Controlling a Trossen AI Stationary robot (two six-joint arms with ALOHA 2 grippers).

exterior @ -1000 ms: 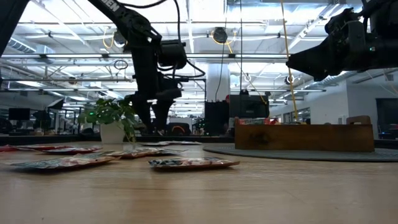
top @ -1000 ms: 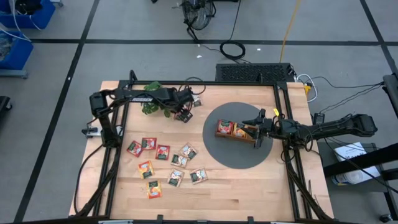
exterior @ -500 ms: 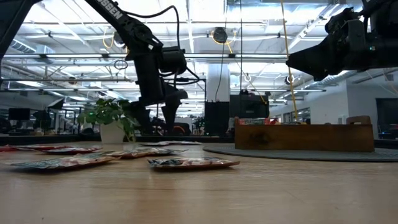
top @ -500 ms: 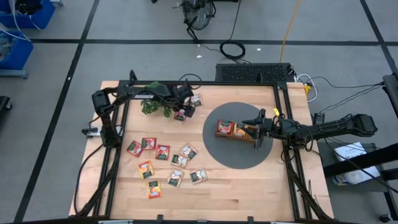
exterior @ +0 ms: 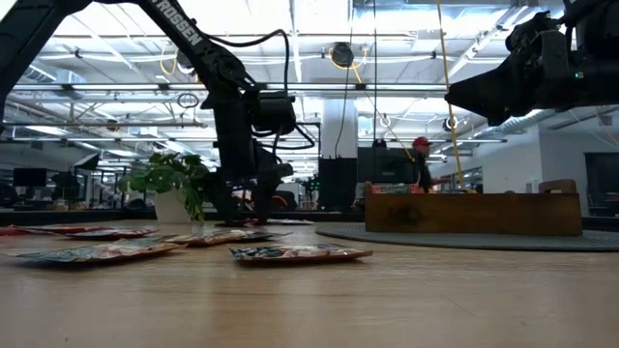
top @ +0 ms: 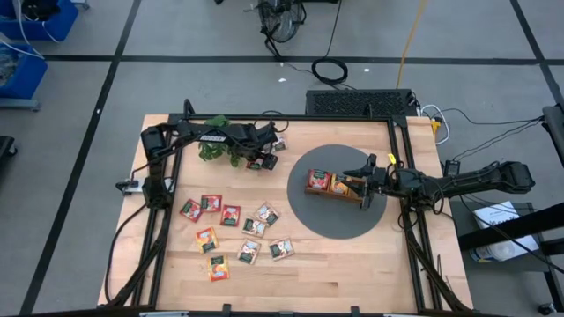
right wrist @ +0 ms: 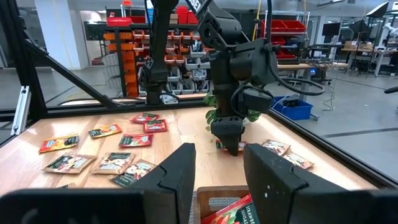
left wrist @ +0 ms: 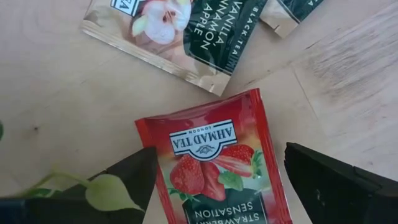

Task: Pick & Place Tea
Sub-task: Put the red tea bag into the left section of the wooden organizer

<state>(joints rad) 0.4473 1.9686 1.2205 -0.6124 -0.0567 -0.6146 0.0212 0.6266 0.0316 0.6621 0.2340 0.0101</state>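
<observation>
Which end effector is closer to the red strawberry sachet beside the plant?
Left. The left end effector hangs open directly over the red strawberry sachet; the right end effector is across the table, above the wooden tray.

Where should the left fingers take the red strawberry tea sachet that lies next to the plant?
Grip the red strawberry sachet by its two opposite side edges, coming straight down from above. It lies flat on the table, and the open left gripper already straddles it, one finger at each side.

Left end effector (top: 267,158) beside plant (top: 214,146)
</observation>
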